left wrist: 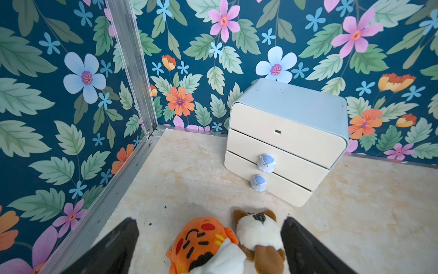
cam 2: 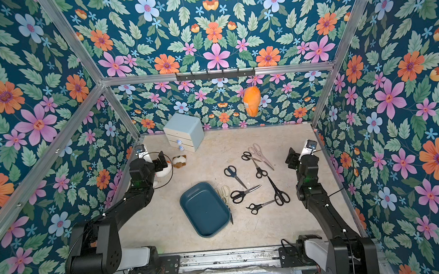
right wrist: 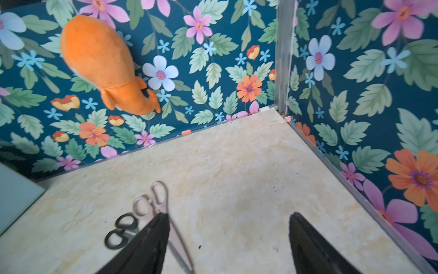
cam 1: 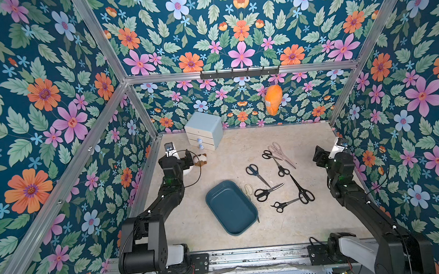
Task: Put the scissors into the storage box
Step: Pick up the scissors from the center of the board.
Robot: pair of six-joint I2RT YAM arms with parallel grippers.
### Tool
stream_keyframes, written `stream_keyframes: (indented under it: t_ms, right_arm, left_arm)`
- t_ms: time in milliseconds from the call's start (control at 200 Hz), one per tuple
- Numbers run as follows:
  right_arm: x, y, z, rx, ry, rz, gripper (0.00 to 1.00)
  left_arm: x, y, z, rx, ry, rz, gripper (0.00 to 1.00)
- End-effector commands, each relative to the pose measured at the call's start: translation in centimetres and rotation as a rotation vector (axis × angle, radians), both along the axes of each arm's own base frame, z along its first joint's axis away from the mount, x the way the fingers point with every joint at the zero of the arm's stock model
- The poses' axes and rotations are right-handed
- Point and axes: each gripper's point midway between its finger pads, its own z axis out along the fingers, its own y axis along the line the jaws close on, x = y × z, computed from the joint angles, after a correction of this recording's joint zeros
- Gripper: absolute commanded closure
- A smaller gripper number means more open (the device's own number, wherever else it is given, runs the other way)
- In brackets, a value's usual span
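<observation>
Box (cam 1: 230, 208) near centre. Cream pair (cam 1: 248, 190) at its right rim, pale, middle hidden (a tip shows at the near corner). Scissors (cam 1: 267, 191) scattered on table (cam 1: 285, 225) right of box. Farther: left gripper (left wrist: 210, 220) spread above toys (left wrist: 203, 239), cut off; right gripper (right wrist: 228, 214) spread over bare table, finger (right wrist: 151, 239) covering a black pair's blades.

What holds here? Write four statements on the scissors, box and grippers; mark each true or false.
1. The storage box is empty. True.
2. The right gripper holds scissors. False: it is open, with nothing between its jaws.
3. The pink scissors lie beside the box. False: the cream-handled scissors do; the pink pair lies farther back on the table.
4. The left gripper is open, close to two plush toys. True.
</observation>
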Motion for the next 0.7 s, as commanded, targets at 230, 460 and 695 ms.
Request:
stream_keyframes:
  t_ms: [230,460,695]
  right_arm:
    - [-0.3,9.1,-3.6,-0.004,0.468,0.135,0.34]
    - [2.8,17.8,-7.8,-0.113,0.659,0.267,0.42]
    - [7.0,24.2,-12.3,-0.07,0.869,0.334,0.57]
  left_arm:
    - [1.0,-5.3,-2.6,-0.24,0.244,-0.076,0.01]
    - [0.7,-7.7,-5.6,-0.324,0.359,-0.166,0.01]
    - [0.3,-8.4,-7.2,-0.333,0.401,-0.185,0.01]
